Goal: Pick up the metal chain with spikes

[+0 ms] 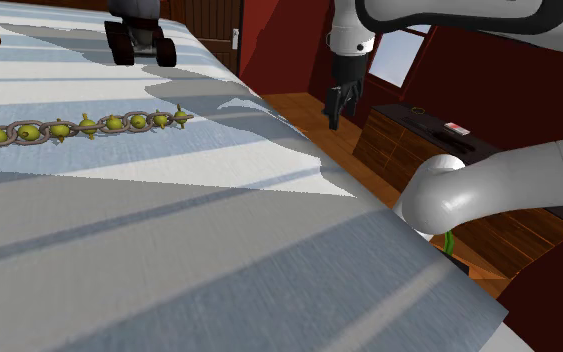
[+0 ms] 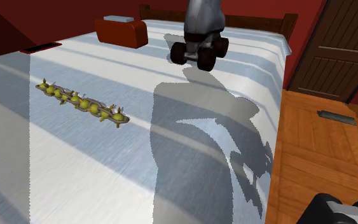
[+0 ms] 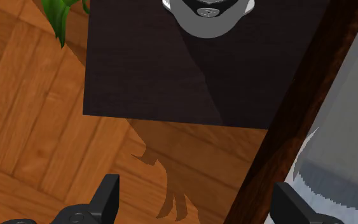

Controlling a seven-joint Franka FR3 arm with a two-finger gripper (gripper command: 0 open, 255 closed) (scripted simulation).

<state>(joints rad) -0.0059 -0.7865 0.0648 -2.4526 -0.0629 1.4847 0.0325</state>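
Note:
The chain point(image 1: 79, 127) is a row of grey links set with yellow-green spiked balls. It lies stretched out on the striped blue-and-white bed cover point(image 1: 219, 250), toward the shoulder view's left. In the second exterior view the chain point(image 2: 82, 103) runs slantwise across the cover's left part. My gripper point(image 1: 339, 105) hangs beyond the bed's edge, above the wooden floor and well away from the chain. In the wrist view its two black fingers point(image 3: 107, 197) stand wide apart, so the gripper point(image 3: 199, 203) is open with nothing between them; below it are floorboards and the bed's dark frame.
A roller skate point(image 2: 199, 41) stands on the bed near the headboard, with a brown case point(image 2: 121, 30) beside it. A dark wooden dresser point(image 1: 419, 140) stands on the floor past the gripper. A dark stand top point(image 3: 190, 63) and green leaves point(image 3: 60, 16) lie under the hand. A door point(image 2: 343, 44) is shut.

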